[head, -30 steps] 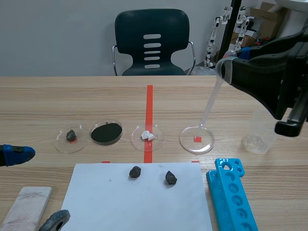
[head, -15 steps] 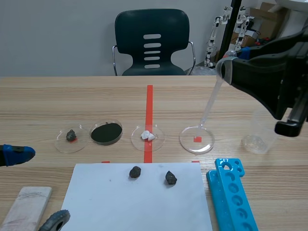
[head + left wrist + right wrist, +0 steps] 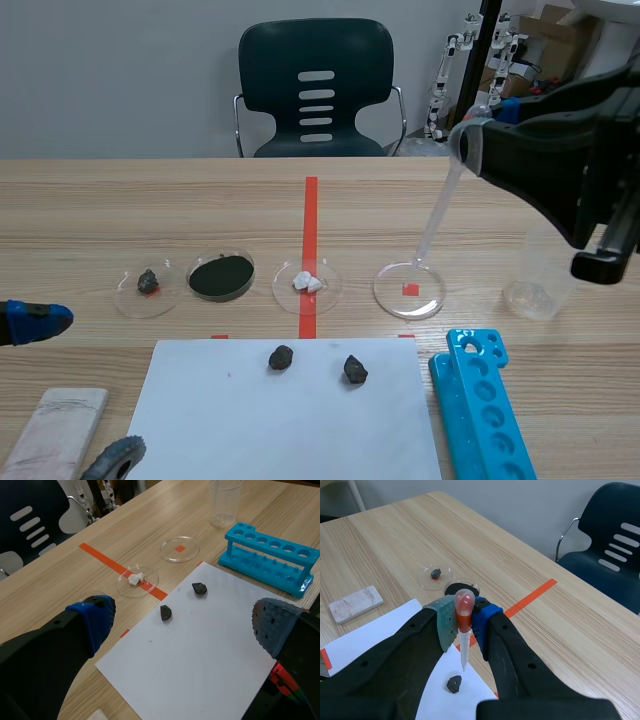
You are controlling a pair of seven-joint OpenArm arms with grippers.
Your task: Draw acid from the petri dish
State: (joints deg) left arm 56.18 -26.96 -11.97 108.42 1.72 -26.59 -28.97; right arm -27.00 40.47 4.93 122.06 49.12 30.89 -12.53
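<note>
Clear dropper point(image 3: 442, 203) pinched in right claw point(image 3: 464, 622), tip at petri dish point(image 3: 409, 292); hold tip low, release squeeze slowly. Left claw point(image 3: 182, 622) open, empty.

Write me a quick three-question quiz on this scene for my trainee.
1. True or false: the left jaws hold the pipette.
2. The pipette's tip is nearest which dish? A. black powder dish B. white chunks dish C. clear dish
3. How many rocks lie on the paper?
Key: 1. False; the right jaws hold it, and the left jaws are open. 2. C. 3. Two.
</note>
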